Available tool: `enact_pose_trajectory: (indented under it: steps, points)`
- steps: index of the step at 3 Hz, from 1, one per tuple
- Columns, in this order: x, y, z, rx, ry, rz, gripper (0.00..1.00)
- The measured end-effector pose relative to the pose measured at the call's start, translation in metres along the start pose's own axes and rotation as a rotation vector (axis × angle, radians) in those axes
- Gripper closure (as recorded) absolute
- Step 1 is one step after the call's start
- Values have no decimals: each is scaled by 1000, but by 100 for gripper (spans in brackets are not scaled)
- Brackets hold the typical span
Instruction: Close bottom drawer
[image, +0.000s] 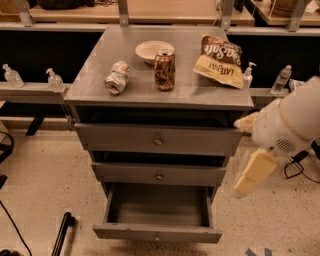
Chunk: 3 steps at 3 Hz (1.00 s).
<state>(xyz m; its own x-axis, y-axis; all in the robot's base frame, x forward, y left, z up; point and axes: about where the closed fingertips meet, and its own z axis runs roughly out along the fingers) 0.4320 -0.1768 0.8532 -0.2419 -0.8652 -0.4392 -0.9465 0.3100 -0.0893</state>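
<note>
The bottom drawer (157, 233) of the grey cabinet (100, 87) is pulled out towards me, and its plain grey box (157, 205) is empty. Its slim front panel has a small round knob at the centre. My white arm (290, 122) reaches in from the right, level with the top drawer (157, 140). My gripper (254, 174) is the cream-coloured end hanging down-left from the arm. It is to the right of the middle drawer (159, 174), clear of the cabinet and touching nothing.
On the cabinet top stand a white bowl (154, 51), an upright brown can (164, 70), a crushed can (117, 77) and a chip bag (220, 61). Small bottles (55, 80) stand on rails at both sides. A black pole (62, 232) lies on the floor at lower left.
</note>
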Motion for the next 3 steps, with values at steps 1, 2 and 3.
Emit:
enact_pose_trajectory:
  steps: [1,2,3]
  points:
    - [-1,25,107,-137,-119,17,0]
    - [3,28,149,-174,-158,38,0]
    - [0,29,152,-210,-176,23,0]
